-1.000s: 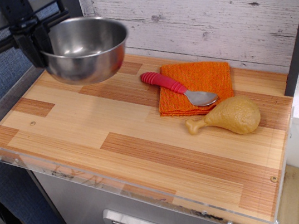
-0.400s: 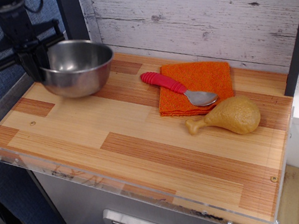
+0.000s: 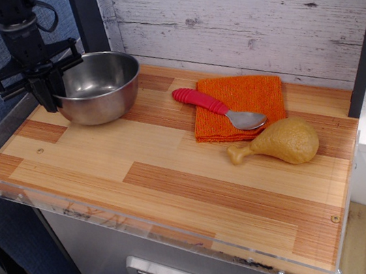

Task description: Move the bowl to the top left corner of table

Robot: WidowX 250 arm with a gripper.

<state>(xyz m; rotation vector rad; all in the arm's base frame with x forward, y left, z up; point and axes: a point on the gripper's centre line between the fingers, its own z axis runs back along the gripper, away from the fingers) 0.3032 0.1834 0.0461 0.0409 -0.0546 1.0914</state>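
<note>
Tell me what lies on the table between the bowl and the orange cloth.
Almost nothing but bare wood: in the single camera view, the table between the bowl and the orange cloth has only the end of the spoon's red handle sticking out over it. The red-handled spoon rests on the cloth's near edge.

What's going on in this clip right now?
A single robot arm has its pincer at the left rim of the steel bowl, which sits at the table's back left corner. The pincer is clamped on the rim. Off to the right, a red-handled spoon lies across an orange cloth, and a toy chicken drumstick rests just in front of them.
</note>
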